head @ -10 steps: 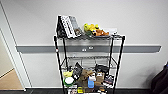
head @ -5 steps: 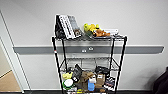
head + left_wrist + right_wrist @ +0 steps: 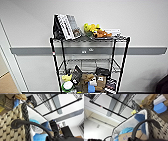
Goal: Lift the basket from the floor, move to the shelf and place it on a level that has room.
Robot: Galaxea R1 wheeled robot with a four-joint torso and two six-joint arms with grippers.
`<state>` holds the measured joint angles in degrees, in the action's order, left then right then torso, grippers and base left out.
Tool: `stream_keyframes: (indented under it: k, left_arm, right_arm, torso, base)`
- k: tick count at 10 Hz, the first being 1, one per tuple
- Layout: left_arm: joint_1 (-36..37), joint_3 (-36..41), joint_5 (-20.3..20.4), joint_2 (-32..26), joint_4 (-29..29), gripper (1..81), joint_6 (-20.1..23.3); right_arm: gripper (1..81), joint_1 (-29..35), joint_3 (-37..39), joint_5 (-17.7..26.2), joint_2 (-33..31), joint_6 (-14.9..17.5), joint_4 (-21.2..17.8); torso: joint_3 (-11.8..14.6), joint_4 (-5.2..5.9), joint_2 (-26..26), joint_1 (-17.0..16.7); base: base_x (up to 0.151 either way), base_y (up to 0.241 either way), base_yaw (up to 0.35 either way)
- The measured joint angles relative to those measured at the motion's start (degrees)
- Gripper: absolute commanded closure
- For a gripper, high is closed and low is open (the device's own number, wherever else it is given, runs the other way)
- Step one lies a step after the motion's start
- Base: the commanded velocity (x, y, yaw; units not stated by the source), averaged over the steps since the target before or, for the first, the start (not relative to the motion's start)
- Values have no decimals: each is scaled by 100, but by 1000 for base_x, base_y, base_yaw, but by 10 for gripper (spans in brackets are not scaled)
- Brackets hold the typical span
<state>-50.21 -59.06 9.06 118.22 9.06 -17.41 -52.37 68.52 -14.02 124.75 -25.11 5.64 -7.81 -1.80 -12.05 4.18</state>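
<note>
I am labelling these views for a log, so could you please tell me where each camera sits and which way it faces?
Head view: high on the robot, facing the rack against a white wall, looking slightly down.
Left wrist view: on the left arm beside the basket, looking up past its woven side at the rack's tiers; the basket's dark handle crosses in front.
Right wrist view: on the right arm, looking up over the basket's lining and blue cloth.
Both wrist views share the basket and rack.
</note>
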Motion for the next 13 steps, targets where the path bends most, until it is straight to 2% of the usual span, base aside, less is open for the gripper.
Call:
stream_keyframes:
  k: [5,13]
  left_arm:
    - [0,121,6,-17,-27,811,0]
    - [0,204,4,-43,-44,811,0]
  right_arm:
    - [811,20,-246,-146,-208,1,2]
    - [811,20,-266,-161,-189,1,0]
  torso:
    - [0,0,0,-2]
    - [0,0,0,0]
  base:
    - [112,0,0]
    - [112,0,0]
